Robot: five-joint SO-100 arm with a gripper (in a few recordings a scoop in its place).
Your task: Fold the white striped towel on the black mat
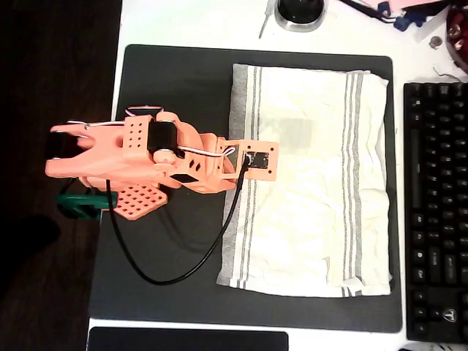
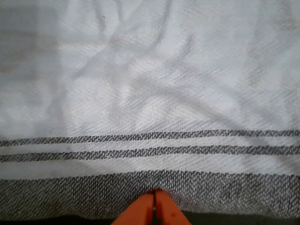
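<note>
The white striped towel [image 1: 314,183] lies spread flat and wrinkled on the right half of the black mat [image 1: 175,95], with grey stripe groups along its left and right edges. My orange arm [image 1: 146,157] reaches in from the left and ends over the towel's left striped edge. In the wrist view the gripper [image 2: 154,200] shows two orange fingertips [image 2: 143,211] pressed together, shut, just above the towel's [image 2: 150,93] grey border band. No cloth is pinched between them.
A black keyboard [image 1: 435,212] runs along the mat's right side. A smaller dark pad [image 1: 186,340] shows at the bottom edge. A round black object [image 1: 300,11] sits beyond the mat's top. The arm's black cable [image 1: 168,270] loops over the mat's bare left half.
</note>
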